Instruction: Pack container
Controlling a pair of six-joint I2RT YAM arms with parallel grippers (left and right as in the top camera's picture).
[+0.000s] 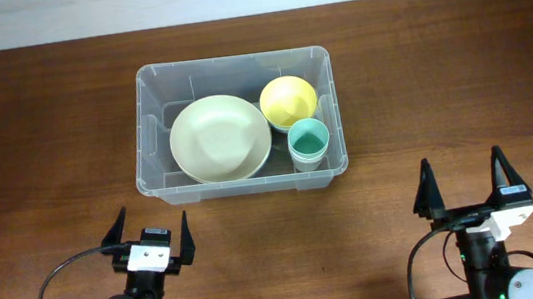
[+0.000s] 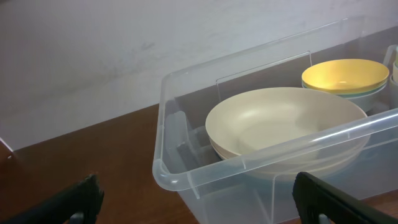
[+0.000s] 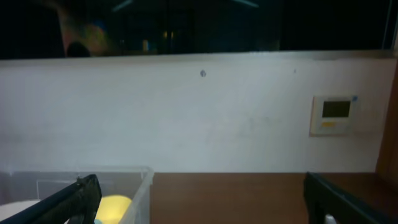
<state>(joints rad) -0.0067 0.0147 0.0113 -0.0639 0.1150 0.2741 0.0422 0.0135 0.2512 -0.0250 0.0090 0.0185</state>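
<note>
The clear plastic container stands at the middle of the table. Inside it lie a large cream bowl, a yellow bowl and a teal cup. My left gripper sits open near the front left, just short of the container's front wall, nothing between its fingers. My right gripper stands open at the front right, away from the container. In the left wrist view the container's near corner and the cream bowl fill the right side. The right wrist view catches the container's edge.
The brown wooden table spreads around the container on all sides. A white wall with a small wall panel rises behind the table's far edge. Black cables loop by each arm's base.
</note>
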